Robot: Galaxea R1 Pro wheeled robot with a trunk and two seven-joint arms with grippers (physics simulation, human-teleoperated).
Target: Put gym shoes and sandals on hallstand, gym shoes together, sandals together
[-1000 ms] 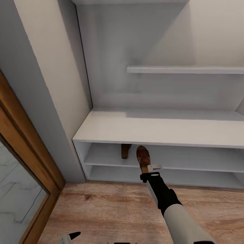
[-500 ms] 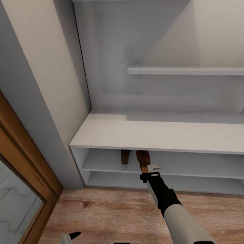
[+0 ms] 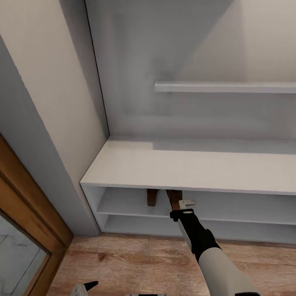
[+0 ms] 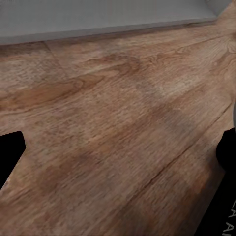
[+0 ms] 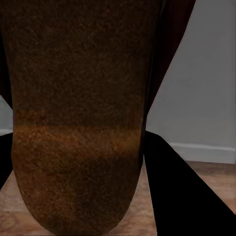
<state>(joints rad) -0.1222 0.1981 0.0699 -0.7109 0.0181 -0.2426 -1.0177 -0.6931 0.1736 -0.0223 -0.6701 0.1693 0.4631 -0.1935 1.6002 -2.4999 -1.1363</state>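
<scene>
Right arm (image 3: 205,246) reaches out, jaws apparently gripping a sandal (image 3: 174,198) at the hallstand (image 3: 185,168); left jaws spread.

One sandal (image 3: 152,197) sits on hallstand (image 3: 193,164) upper open shelf; second sandal (image 3: 174,198) just right of it at shelf front, corridor floor (image 3: 135,263) below

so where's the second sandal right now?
Head view: the second sandal is in the right tool, its toe under the hallstand's top, at the upper open shelf, just right of the first sandal already there.
</scene>
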